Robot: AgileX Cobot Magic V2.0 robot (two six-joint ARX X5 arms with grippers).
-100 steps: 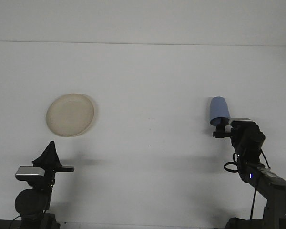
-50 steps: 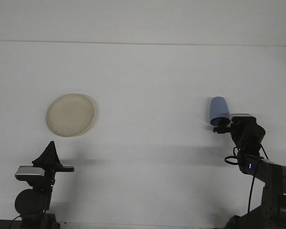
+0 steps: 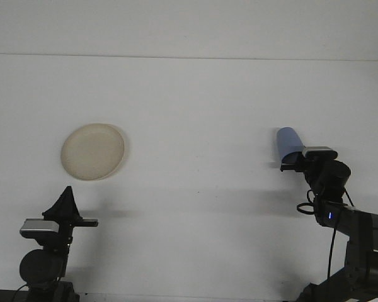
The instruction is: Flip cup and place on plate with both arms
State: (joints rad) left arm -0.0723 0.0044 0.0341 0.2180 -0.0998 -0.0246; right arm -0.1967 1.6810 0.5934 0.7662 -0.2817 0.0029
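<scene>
Tabletop [image 3: 195, 189] fills nearly everything I can see from the front camera, a plain white surface running back to a pale wall. My right arm [image 3: 356, 239] is the next biggest thing, reaching up from the lower right corner with its cable hanging beside it. My left arm [image 3: 47, 251] sits low in the lower left corner, folded close to its base. The plate [image 3: 92, 151], round and cream-coloured, lies flat on the left half of the tabletop, beyond the left arm and well apart from the right one. The left gripper [image 3: 65, 202] points up toward the plate's side of the scene, with nothing in it, and its fingers look pressed together into one dark point. The right gripper [image 3: 292, 165] has its fingers clamped on the cup's lower end. The cup [image 3: 288, 141], blue, is tilted with its upper end leaning to the left; I cannot tell from here whether it touches the tabletop. It stands on the far right, well apart from the plate.
</scene>
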